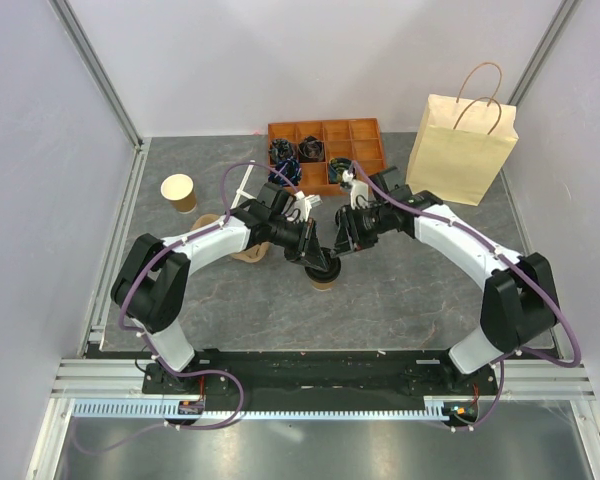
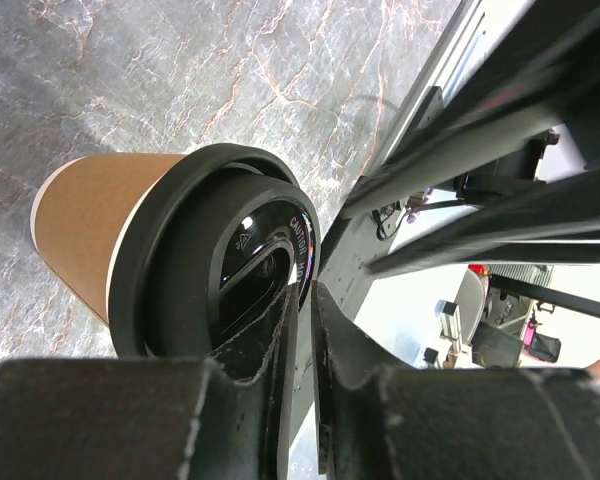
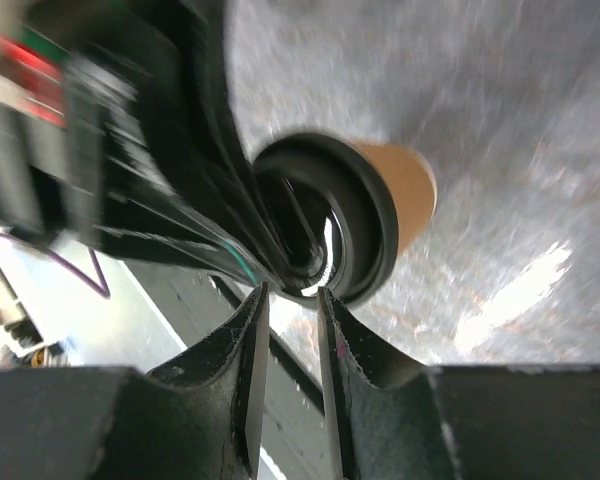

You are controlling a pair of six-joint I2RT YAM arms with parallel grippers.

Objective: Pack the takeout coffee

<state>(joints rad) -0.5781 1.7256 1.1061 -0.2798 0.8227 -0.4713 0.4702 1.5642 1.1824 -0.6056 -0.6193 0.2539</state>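
The takeout coffee (image 1: 323, 281) stands at the middle of the table, a small brown kraft cup (image 2: 85, 225) with a round black lid (image 2: 190, 250). My left gripper (image 2: 307, 292) reaches it from the left, its jaws almost together, the tips at the top of the lid, inside the rim. My right gripper (image 3: 292, 292) comes from the right and hangs just short of the lid (image 3: 370, 215), open by a narrow gap with nothing between its fingers. Seen from above, both grippers (image 1: 320, 264) (image 1: 342, 247) meet over the cup and hide most of it.
A tan paper bag (image 1: 462, 148) with handles stands upright at the back right. An orange compartment tray (image 1: 355, 152) with black lids sits at the back centre. A lidless brown cup (image 1: 179, 192) stands at the left. A tan pulp carrier (image 1: 248, 253) lies under the left arm.
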